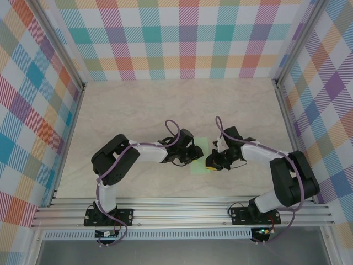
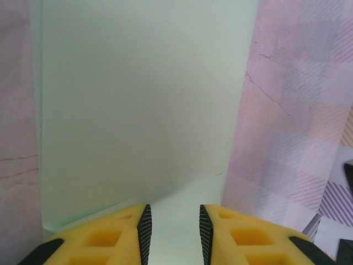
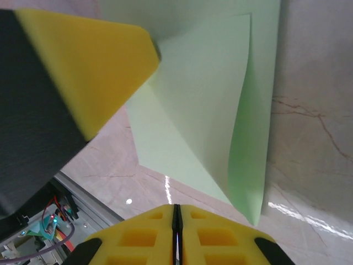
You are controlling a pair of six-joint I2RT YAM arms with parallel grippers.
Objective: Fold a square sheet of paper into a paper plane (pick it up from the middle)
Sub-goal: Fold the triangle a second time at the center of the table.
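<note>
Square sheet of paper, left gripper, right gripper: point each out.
square sheet of paper [image 2: 138, 99], left wrist view, flat middle of the sheet.
left gripper [image 2: 174, 223], left wrist view, gap between its fingertips.
right gripper [image 3: 176, 212], right wrist view, seam where its fingertips meet.

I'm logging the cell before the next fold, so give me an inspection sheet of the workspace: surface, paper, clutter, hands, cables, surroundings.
Surface: pale marbled tabletop.
Job's things: mint-green sheet of paper, partly folded, one flap lifted, lying between the hands.
Clutter: nothing seen.
Hands: left hand jaws apart, over the paper; right hand shut, beside the paper's corner, nothing visibly gripped.
Cables: purple cables looped along both arms.
Surroundings: plaid walls on three sides; metal rail under the arm bases.
</note>
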